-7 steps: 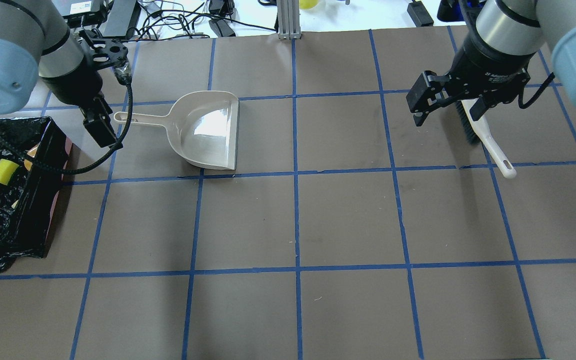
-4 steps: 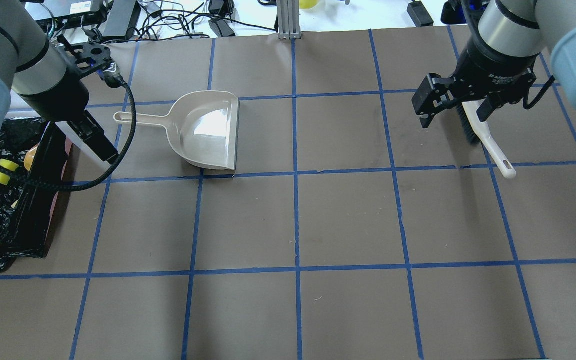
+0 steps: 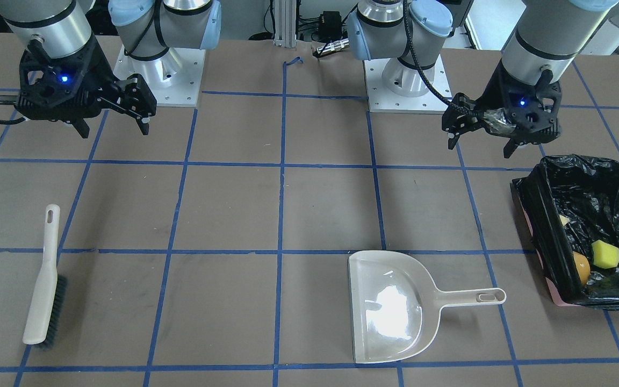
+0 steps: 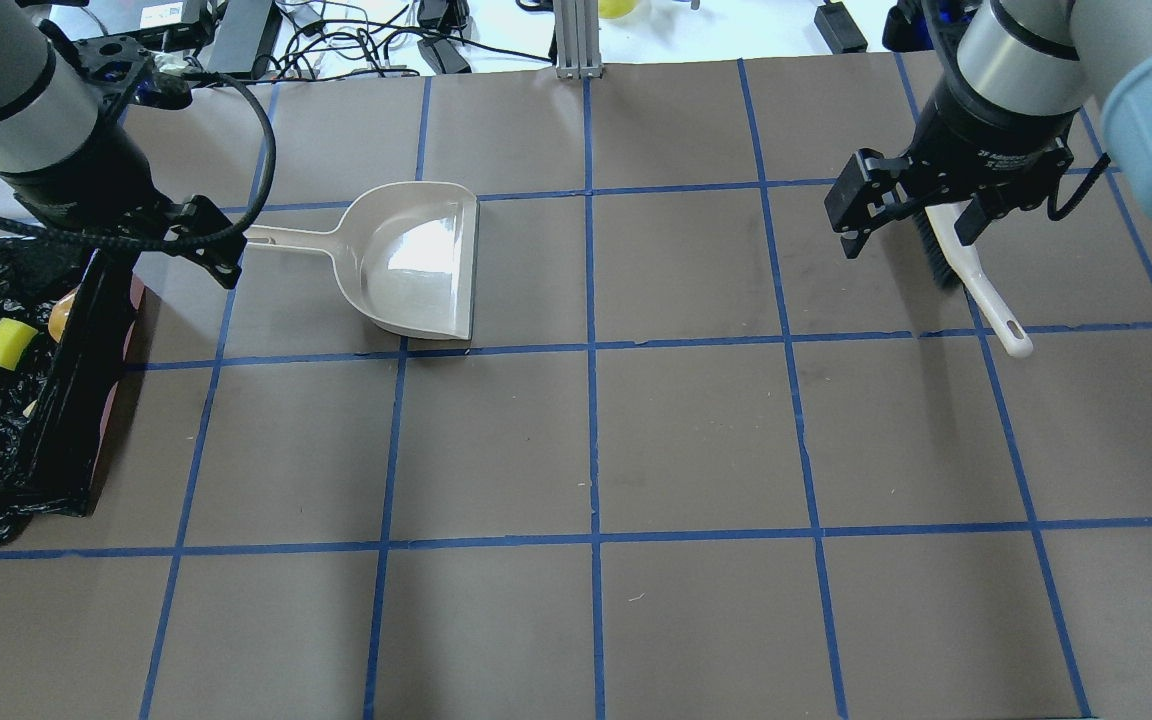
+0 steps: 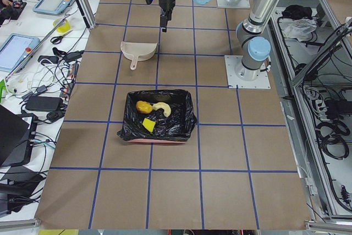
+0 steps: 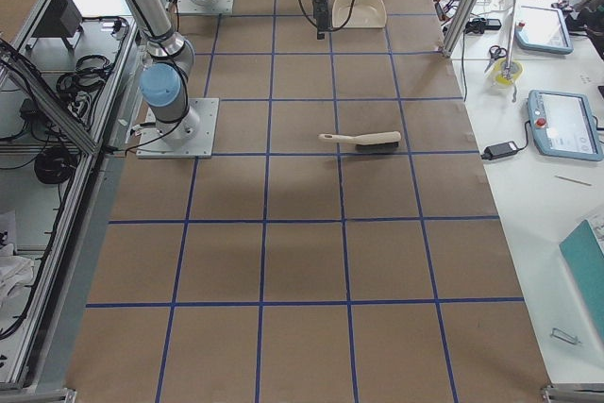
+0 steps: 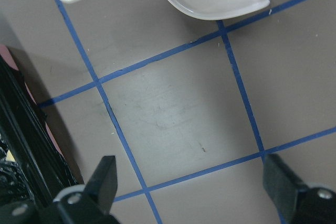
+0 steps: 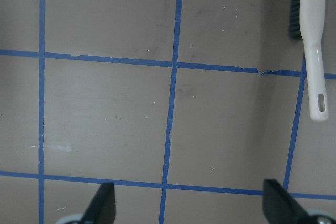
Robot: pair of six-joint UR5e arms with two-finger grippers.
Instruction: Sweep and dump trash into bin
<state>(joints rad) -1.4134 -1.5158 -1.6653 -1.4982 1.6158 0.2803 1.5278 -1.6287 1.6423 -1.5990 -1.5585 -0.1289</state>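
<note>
Hanging spread and empty, the left gripper (image 7: pixel 191 182) is seen over bare mat, with the bin (image 3: pixel 543 226) just beside it toward the table's left end. All the trash is held inside: the yellow sponge (image 3: pixel 605 253), the golden lump (image 3: pixel 581 269) and the pale croissant piece (image 5: pixel 161 108). The dustpan (image 3: pixel 390 306) lies empty, its handle pointed along the table at the bin (the left arm is nearer). The right gripper (image 8: pixel 189 203), likewise spread, hangs near the brush (image 8: pixel 314 35). The lettering on it is too small to be read.
</note>
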